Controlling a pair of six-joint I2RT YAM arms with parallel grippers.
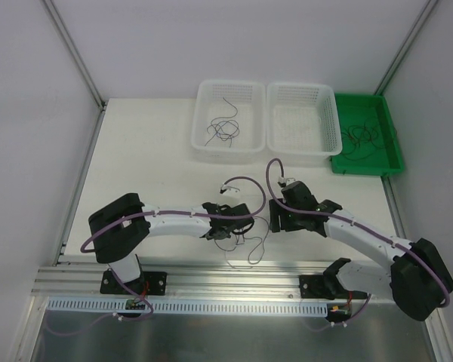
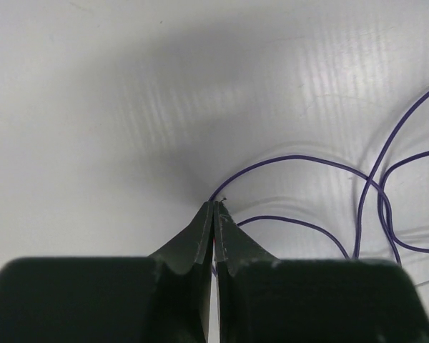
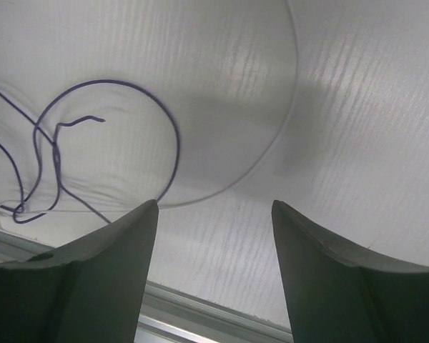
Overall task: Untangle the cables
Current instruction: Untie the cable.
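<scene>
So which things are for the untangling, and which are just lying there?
For the job: cables on the table; left gripper, shut on one; right gripper, open.
Just lying there: left white basket and green tray, with other wires inside; right white basket.

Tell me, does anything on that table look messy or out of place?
Only the loose wires, lying in a loopy tangle on the table about midway along its front edge. The left gripper pinches one strand. Nothing looks spilled or broken.
</scene>
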